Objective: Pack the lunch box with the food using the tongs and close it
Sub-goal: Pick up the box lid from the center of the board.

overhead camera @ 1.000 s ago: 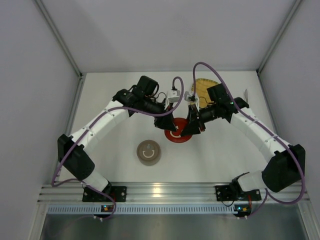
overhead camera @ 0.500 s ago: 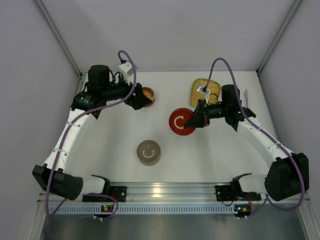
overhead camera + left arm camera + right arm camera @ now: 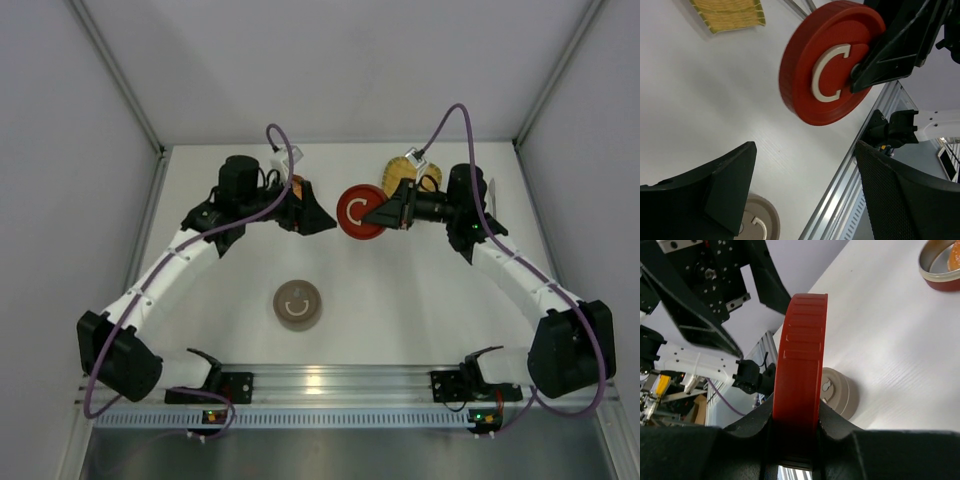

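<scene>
My right gripper (image 3: pixel 797 426) is shut on the red lid (image 3: pixel 801 355), which it holds on edge above the table; the lid's face with a white C (image 3: pixel 827 72) is turned toward the left gripper. The left gripper (image 3: pixel 805 155) is open and empty, just left of the lid (image 3: pixel 360 212). The lunch box, a red tin with a silvery rim (image 3: pixel 940 271), stands open with the orange food chunk (image 3: pixel 955 260) inside; from above it is partly hidden behind my left gripper (image 3: pixel 322 222). The tongs (image 3: pixel 491 190) lie at the far right beside my right arm.
A yellow woven tray (image 3: pixel 410 172) lies at the back behind the right gripper. A round beige lid with a smiley face (image 3: pixel 298 304) sits in the near middle of the table. Grey walls close in the table on three sides.
My right gripper has lifted the red lid a little higher and carried it toward the back, tilted on edge. My left gripper let go of it, swung left to the tin, then came back right, open.
</scene>
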`<control>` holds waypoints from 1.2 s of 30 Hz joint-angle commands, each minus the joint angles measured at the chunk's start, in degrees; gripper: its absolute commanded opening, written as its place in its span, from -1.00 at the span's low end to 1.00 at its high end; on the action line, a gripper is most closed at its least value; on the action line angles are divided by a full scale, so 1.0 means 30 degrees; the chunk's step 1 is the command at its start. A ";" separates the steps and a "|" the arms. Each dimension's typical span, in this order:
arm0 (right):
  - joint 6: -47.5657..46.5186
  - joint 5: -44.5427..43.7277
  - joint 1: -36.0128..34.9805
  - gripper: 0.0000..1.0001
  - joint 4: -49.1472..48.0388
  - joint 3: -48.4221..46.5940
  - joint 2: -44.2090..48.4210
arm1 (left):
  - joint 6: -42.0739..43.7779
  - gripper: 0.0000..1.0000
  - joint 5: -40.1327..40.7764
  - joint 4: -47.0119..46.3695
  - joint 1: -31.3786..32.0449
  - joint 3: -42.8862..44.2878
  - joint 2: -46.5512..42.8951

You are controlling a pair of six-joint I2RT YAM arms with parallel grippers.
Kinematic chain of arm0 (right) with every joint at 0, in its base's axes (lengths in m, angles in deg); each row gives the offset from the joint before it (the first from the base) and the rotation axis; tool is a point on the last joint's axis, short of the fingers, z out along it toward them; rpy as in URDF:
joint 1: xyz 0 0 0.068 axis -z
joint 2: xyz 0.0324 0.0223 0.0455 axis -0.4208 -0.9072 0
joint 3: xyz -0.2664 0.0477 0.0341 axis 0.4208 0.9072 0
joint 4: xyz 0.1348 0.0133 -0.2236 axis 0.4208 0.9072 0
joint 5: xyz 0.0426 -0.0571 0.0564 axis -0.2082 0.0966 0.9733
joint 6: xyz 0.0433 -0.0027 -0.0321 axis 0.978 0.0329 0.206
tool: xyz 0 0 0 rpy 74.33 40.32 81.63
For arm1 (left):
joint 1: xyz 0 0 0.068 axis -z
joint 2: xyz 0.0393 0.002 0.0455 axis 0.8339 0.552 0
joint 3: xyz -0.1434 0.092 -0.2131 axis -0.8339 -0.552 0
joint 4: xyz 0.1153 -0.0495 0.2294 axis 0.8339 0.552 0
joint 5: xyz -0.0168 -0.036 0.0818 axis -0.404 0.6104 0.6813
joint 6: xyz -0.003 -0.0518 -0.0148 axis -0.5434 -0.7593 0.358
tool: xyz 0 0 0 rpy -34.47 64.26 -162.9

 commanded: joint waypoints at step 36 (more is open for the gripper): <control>-0.2794 -0.3572 -0.0905 -1.00 0.2672 -0.0392 -0.0325 | -0.2232 0.16 0.0023 -0.4182 0.2055 0.2061 0.2385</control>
